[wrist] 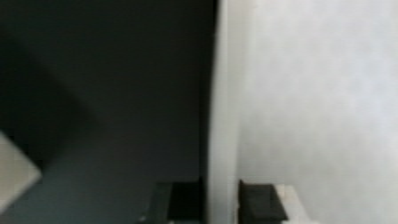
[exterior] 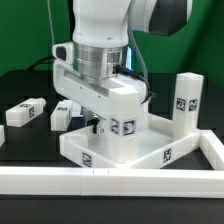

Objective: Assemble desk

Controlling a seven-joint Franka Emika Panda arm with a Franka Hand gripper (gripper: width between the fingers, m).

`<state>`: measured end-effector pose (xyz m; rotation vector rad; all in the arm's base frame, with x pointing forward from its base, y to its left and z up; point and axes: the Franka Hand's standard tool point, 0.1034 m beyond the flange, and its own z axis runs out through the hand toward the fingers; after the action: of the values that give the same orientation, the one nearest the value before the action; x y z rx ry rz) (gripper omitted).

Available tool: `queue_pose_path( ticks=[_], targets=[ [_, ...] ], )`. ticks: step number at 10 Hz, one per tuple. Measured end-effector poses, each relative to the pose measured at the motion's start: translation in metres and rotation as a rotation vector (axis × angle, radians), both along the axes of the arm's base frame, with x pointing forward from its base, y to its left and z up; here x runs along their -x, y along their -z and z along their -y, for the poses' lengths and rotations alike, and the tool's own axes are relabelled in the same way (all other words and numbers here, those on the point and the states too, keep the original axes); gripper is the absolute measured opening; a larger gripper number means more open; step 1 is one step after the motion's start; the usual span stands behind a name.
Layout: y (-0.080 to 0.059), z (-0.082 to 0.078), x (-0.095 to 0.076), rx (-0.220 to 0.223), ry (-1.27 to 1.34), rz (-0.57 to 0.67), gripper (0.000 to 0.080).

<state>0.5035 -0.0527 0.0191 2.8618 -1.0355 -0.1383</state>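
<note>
The white tray-like tabletop (exterior: 150,152) lies at the middle front, with tags on its front wall. My gripper (exterior: 98,124) reaches down onto its rim at the exterior view's left. In the wrist view the gripper (wrist: 222,196) has a dark finger on each side of the thin upright rim (wrist: 224,100), and the tabletop's white face (wrist: 320,100) fills one side. The jaws look shut on that rim. A tagged white block (exterior: 125,127) stands right beside the fingers; I cannot tell whether it is a leg. One leg (exterior: 188,100) stands upright at the right. Two legs (exterior: 25,112) (exterior: 60,115) lie at the left.
Long white border bars run along the front (exterior: 110,182) and up the exterior view's right side (exterior: 214,150). The tabletop's front wall sits close to the front bar. The table surface (wrist: 107,110) is black.
</note>
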Motion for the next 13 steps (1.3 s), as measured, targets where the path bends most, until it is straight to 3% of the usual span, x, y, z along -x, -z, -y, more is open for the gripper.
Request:
queue_pose_path(
  ticks=[6,11,13],
  targets=[
    [-0.001,0.001,-0.002,-0.041,-0.376,-0.019,0.0068],
    [-0.002,-0.017,-0.033,-0.038,-0.624,-0.009,0.0066],
    [-0.002,-0.015,-0.032,-0.046,-0.752,-0.021,0.0066]
  ],
)
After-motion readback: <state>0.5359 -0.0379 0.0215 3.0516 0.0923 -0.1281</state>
